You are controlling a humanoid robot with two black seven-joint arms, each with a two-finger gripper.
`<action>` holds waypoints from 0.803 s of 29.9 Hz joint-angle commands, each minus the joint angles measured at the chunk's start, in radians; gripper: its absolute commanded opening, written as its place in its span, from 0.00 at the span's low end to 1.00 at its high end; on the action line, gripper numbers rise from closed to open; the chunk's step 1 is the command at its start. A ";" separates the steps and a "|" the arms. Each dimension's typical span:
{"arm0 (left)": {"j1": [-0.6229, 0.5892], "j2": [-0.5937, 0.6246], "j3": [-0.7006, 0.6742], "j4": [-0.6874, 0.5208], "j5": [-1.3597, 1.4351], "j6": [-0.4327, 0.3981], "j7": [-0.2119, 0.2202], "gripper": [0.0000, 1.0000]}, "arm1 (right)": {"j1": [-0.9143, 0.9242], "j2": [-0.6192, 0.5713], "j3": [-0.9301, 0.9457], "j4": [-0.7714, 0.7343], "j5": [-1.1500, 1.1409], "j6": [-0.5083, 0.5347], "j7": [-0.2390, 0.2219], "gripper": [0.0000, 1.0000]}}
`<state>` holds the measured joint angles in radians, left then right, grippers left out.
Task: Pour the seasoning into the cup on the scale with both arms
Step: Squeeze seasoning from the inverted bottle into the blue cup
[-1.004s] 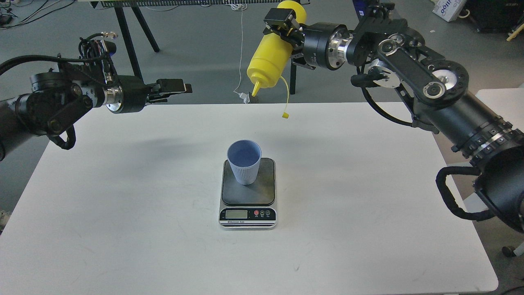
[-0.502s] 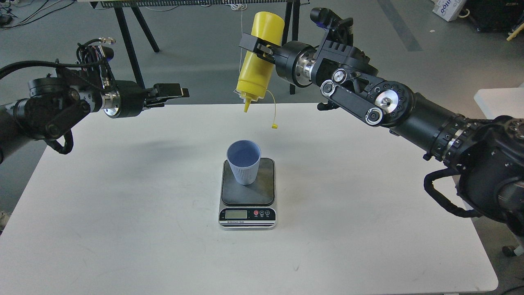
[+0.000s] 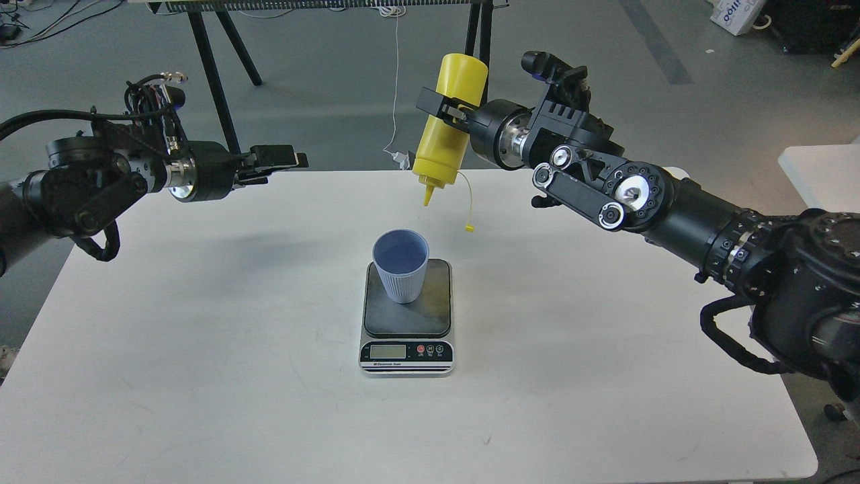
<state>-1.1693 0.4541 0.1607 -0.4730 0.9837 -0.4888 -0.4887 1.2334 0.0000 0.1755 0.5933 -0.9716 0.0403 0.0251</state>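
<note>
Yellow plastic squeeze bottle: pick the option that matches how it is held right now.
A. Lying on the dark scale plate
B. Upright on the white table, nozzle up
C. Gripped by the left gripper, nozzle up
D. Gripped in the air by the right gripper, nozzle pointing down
D: the right gripper clamps the yellow plastic squeeze bottle in the air, nozzle down, its cap dangling on its tether.

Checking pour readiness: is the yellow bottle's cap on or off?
Off. The seasoning bottle hangs nozzle-down, bare; its cap dangles on its tether.
</note>
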 commanded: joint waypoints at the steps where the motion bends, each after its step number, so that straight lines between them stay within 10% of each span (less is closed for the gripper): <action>1: 0.000 0.000 0.000 0.001 0.000 0.000 0.000 0.99 | -0.026 0.000 0.025 0.009 0.004 0.001 0.001 0.20; 24: 0.003 -0.003 0.003 -0.001 0.003 0.000 0.000 0.99 | -0.066 0.000 0.039 0.043 0.080 0.006 0.003 0.20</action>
<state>-1.1658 0.4530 0.1639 -0.4726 0.9864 -0.4887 -0.4886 1.1679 0.0001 0.2042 0.6337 -0.9000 0.0476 0.0261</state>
